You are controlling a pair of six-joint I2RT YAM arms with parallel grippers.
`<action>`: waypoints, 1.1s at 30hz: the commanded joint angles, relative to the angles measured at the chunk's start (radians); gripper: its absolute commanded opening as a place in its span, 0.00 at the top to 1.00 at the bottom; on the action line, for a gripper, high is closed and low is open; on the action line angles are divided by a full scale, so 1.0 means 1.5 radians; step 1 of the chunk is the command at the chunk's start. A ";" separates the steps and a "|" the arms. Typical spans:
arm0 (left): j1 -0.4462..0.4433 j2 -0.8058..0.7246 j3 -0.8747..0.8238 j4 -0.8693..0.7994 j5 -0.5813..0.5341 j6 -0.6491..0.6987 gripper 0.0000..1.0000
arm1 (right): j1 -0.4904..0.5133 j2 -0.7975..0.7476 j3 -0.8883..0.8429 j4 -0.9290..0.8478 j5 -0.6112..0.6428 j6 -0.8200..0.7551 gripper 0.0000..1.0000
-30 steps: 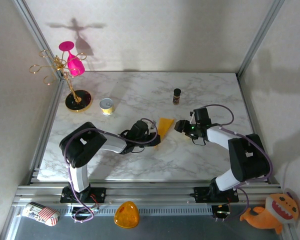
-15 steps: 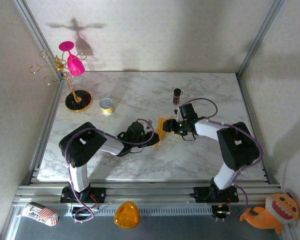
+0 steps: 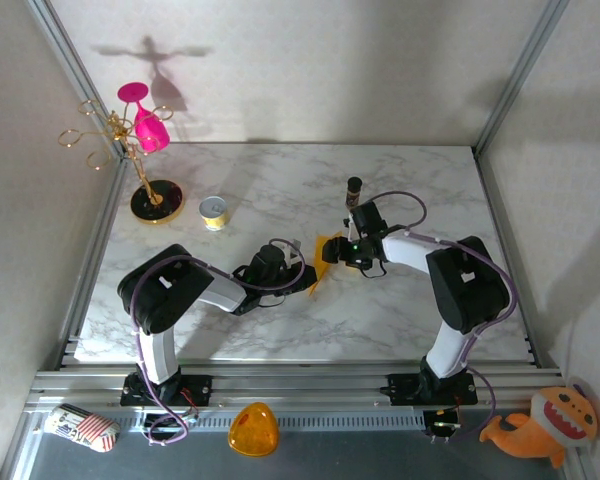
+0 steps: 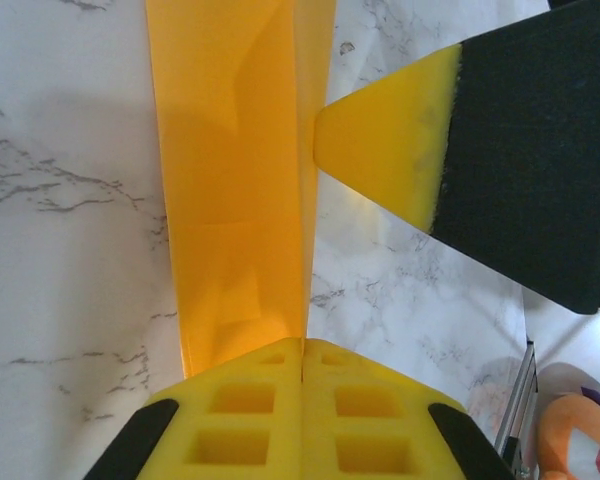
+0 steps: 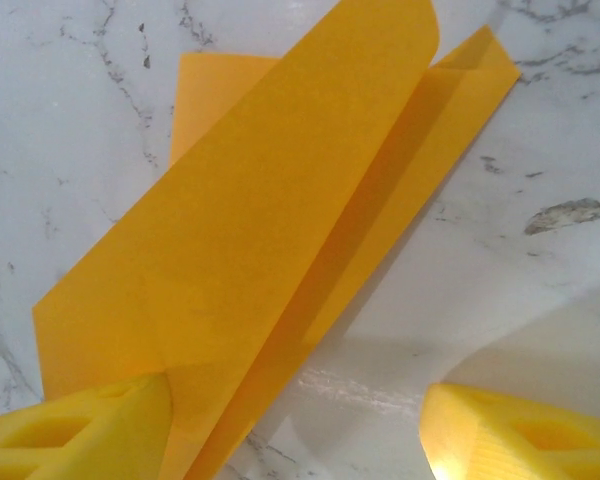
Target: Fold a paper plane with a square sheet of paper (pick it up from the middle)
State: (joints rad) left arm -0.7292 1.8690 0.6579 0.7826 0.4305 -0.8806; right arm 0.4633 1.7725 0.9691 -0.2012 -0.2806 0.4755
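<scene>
Left gripper (image 3: pixel 305 280): I see its yellow fingers (image 4: pixel 360 420) pressed together in the left wrist view, pinching the narrow end of the paper sheet (image 4: pixel 240 180) right at the seam between them.
Right gripper (image 3: pixel 336 252): its jaws are spread wide. In its own wrist view one finger (image 5: pixel 80 440) sits at the sheet's lower end and the other (image 5: pixel 520 440) stands well clear over bare marble.
Paper sheet position (image 3: pixel 323 258): I read it near the middle of the bench (image 3: pixel 280 190), between the two grippers, with its pointed end toward the near edge and its wide end toward the far edge.
Paper sheet shape (image 5: pixel 260 230): it is creased lengthwise into a wedge. One flap stands up off the marble and the other lies flat beneath it.
Contact: from the left wrist, the right gripper's yellow fingertip (image 4: pixel 390 150) points at the sheet's long edge, just beside it. I cannot tell whether it touches.
Far edge: a small dark bottle (image 3: pixel 354 190) stands just beyond the right gripper.
Far-left corner: a gold rack (image 3: pixel 155 195) carries a pink glass (image 3: pixel 148 125), and a yellow round tin (image 3: pixel 213 211) sits near its base.
Off the bench, near side: I see an orange dome (image 3: pixel 252 428) and an orange plush toy (image 3: pixel 540 425).
</scene>
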 commanded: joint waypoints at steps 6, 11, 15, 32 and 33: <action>0.008 0.011 -0.003 -0.007 -0.004 -0.005 0.91 | 0.026 0.088 0.019 -0.048 0.081 0.002 0.30; 0.008 0.003 -0.003 -0.026 -0.010 0.001 0.87 | 0.030 0.099 0.024 -0.060 0.100 0.009 0.30; 0.007 -0.001 -0.004 -0.039 -0.015 0.006 0.84 | 0.031 0.108 0.026 -0.068 0.108 0.015 0.30; 0.001 -0.046 -0.001 -0.094 -0.048 0.034 0.75 | 0.046 0.159 0.051 -0.104 0.145 0.039 0.28; 0.000 -0.049 -0.001 -0.098 -0.052 0.036 0.75 | 0.047 0.161 0.053 -0.105 0.147 0.040 0.28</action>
State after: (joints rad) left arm -0.7292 1.8347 0.6579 0.6788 0.3943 -0.8555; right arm 0.5270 1.8622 1.1038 -0.3695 -0.1223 0.5297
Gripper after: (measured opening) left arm 0.247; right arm 0.720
